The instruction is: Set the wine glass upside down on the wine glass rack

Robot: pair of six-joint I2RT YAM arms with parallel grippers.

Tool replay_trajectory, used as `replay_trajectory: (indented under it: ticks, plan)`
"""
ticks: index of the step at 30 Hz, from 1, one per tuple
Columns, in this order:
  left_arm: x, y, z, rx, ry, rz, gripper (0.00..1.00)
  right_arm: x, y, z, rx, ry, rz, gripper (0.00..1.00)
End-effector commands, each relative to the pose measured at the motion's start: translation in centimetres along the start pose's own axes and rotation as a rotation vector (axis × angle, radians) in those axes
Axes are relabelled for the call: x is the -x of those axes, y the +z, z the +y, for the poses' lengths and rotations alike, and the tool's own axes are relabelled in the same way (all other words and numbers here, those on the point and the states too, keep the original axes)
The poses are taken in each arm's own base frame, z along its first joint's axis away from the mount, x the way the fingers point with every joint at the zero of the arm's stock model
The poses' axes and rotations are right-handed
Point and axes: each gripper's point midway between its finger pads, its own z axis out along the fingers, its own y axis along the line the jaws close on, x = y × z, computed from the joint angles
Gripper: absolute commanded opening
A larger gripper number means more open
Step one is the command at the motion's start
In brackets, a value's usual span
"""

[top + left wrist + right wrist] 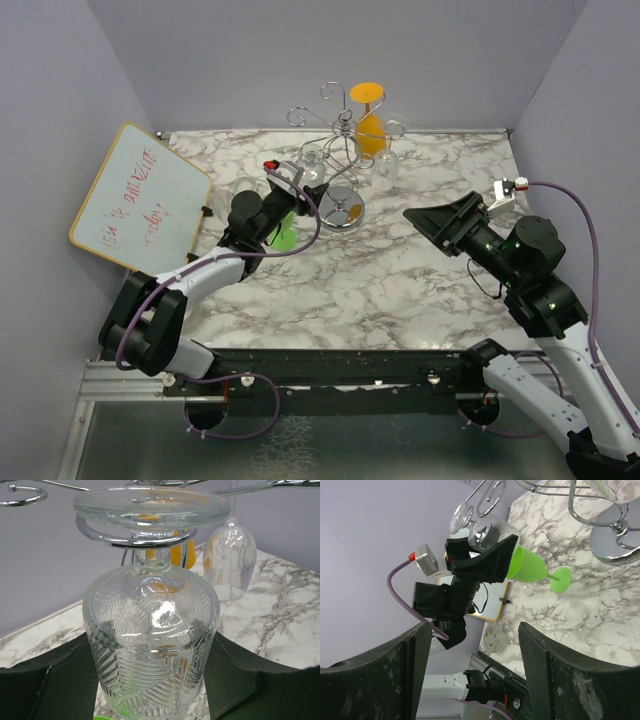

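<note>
A clear cut-glass wine glass (152,645) is upside down. Its foot (150,505) sits on top of a curled scroll arm (135,536) of the silver wine glass rack (340,130), with the stem inside the loop. My left gripper (152,680) is shut on the glass's bowl, with a finger (50,685) on each side. It also shows in the top view (290,190) and in the right wrist view (485,560). My right gripper (430,220) is open and empty to the right of the rack; its fingers (415,665) stand wide apart.
Another clear glass (230,560) and an orange glass (370,125) hang on the rack. A green glass (285,235) lies on the marble table below my left gripper. The rack's shiny base (342,205) is beside it. A whiteboard (140,200) leans at the left.
</note>
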Motion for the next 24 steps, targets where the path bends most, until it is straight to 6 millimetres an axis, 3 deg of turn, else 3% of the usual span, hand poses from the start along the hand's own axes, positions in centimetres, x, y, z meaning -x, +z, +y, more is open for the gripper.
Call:
replay_trajectory:
  ticks: [1,5,8,12,24]
  plan:
    - [2.4,0.3,-1.0,-0.067,0.056,-0.071,0.20,0.7,-0.3,1.0,0.018,-0.011,-0.023,0.74]
    - [0.7,0.8,-0.8,-0.063,0.057,0.005,0.34,0.5,-0.3,0.7,0.013,-0.003,-0.017,0.74]
    - [0.4,0.6,-0.9,-0.064,0.035,0.013,0.50,0.5,-0.4,0.6,0.011,-0.003,-0.024,0.74]
    - [0.5,0.1,-1.2,-0.063,-0.007,0.017,0.63,0.6,-0.4,0.7,0.016,-0.005,-0.027,0.74]
    - [-1.3,-1.1,-1.4,-0.062,-0.053,0.162,0.82,0.9,-1.3,1.4,0.045,-0.049,-0.046,0.74]
